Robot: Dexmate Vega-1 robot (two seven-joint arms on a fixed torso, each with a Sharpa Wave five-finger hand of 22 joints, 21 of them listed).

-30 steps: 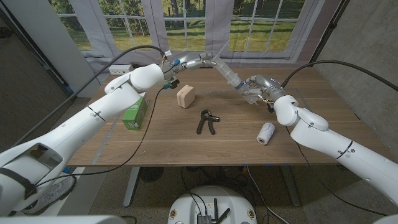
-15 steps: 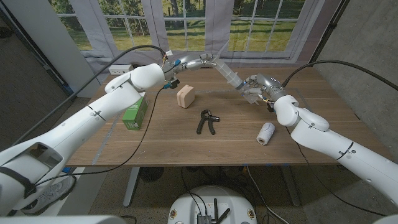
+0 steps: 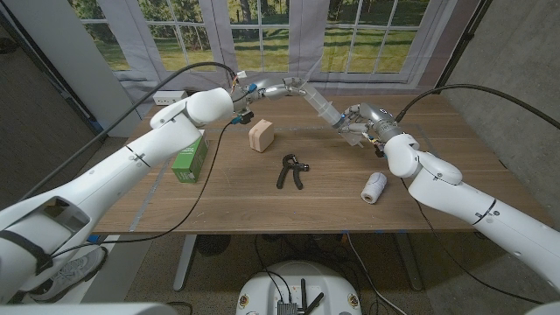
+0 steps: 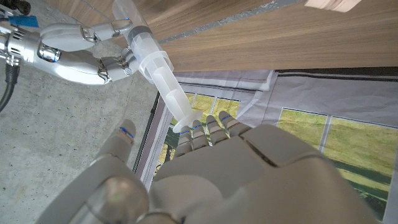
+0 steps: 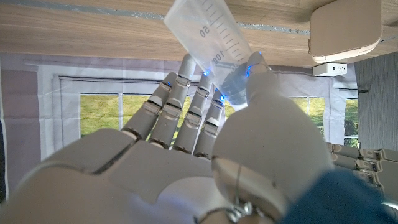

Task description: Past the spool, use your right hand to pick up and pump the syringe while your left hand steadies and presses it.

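Syringe (image 3: 321, 108) is up in the air over the far part of the table (image 3: 219, 188), past the spool (image 3: 374, 186), slanted between the two hands. Landmark below = syringe.

- Right hand (image 3: 359, 123): grasping the barrel at the syringe's lower end. Right wrist view shows fingers (image 5: 186, 99) and thumb wrapped round the clear barrel (image 5: 208, 43), graduations 50 and 100 readable.
- Left hand (image 3: 282, 88): at the syringe's upper end, on the plunger side. Left wrist view has its fingertips (image 4: 205, 127) touching the plunger's end flange (image 4: 184, 126), plunger drawn out of the barrel. Pressing contact, not a wrapped hold; thumb stands off to the side.
- Left wrist view also shows the right hand (image 4: 87, 53) clamped round the barrel (image 4: 146, 46).

Rest of table, relative to syringe:
- tan block (image 3: 261, 136) below its upper end, toward the robot
- black hand gripper (image 3: 292, 170) nearer the robot, under its middle
- spool nearer the robot, to the right of its lower end
- green box (image 3: 190, 157) well apart, left side, under the left arm
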